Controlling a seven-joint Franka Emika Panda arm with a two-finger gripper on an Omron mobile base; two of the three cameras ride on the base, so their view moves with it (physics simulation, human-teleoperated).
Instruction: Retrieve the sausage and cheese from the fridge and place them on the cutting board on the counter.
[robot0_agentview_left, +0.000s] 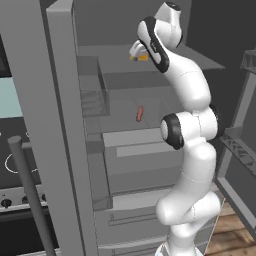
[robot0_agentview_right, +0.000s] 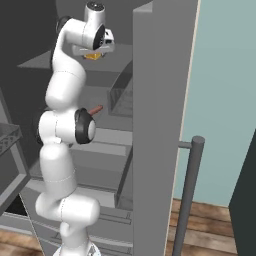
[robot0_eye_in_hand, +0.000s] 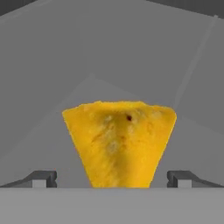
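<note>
end effector: spread wide, holding nothing, straddling cheese for side grasp | cheese: upper fridge shelf, at 12 o'clock, fingers flanking | sausage: lower shelf, 6 o'clock of cheese, awaiting later pickup

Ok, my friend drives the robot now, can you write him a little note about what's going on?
Gripper: open, up inside the fridge, with the cheese between its two fingertips but not squeezed yet.
Cheese: on an upper fridge shelf, right at the gripper.
Sausage: lying on a lower shelf, untouched.
Done: fridge doors are open, arm has reached the cheese.
Left: close on the cheese, carry it to the cutting board on the counter, then come back for the sausage.
</note>
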